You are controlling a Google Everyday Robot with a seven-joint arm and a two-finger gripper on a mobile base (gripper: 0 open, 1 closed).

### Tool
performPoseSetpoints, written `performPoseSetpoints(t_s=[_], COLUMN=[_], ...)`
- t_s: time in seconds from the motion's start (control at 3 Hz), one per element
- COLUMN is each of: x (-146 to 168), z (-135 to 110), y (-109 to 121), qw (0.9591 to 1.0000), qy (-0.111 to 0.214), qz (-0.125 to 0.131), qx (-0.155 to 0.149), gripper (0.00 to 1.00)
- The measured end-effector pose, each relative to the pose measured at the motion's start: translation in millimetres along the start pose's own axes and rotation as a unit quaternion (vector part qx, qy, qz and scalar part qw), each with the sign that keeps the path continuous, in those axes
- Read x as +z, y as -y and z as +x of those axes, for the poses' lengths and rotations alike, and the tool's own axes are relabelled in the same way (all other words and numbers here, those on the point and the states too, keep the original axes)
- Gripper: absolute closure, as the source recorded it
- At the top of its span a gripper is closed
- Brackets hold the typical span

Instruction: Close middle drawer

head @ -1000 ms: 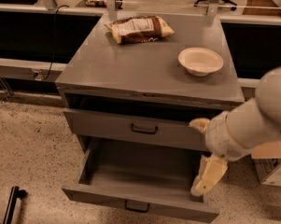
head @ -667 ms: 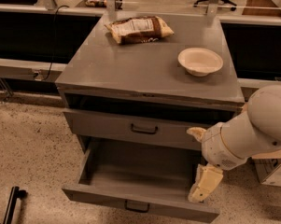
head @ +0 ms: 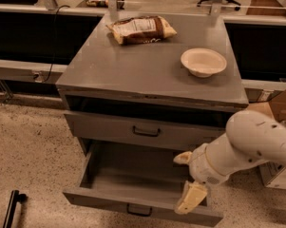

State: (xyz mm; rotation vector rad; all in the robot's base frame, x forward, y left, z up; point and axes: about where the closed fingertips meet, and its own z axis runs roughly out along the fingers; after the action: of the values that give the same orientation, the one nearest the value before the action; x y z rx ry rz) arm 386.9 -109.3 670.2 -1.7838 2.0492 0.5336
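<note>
Grey cabinet [head: 147,75] with its middle drawer [head: 128,182] pulled far out, not yet closed. The end effector [head: 186,179] hangs over the drawer's right side, fingers [head: 191,199] spread, gripping nothing. The whole push remains.

Smooth cream plastic hand [head: 183,183] over the right front of the matt grey metal middle drawer [head: 115,199].

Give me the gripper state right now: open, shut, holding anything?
Gripper: open, holding nothing, fingers spread over the right front part of the pulled-out middle drawer.
</note>
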Motion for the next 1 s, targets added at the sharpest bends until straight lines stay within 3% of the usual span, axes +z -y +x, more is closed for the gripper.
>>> performPoseSetpoints(t_s=[0.33,0.67,1.0], x=[45,76,69], z=[24,51,61], y=[-12,-25,-8], qw=[0.9993,0.9963,0.9919], qy=[0.03,0.059,0.06], qz=[0.016,0.061,0.111], qx=[0.014,0.014,0.018], gripper=[0.41,0.64,0.89])
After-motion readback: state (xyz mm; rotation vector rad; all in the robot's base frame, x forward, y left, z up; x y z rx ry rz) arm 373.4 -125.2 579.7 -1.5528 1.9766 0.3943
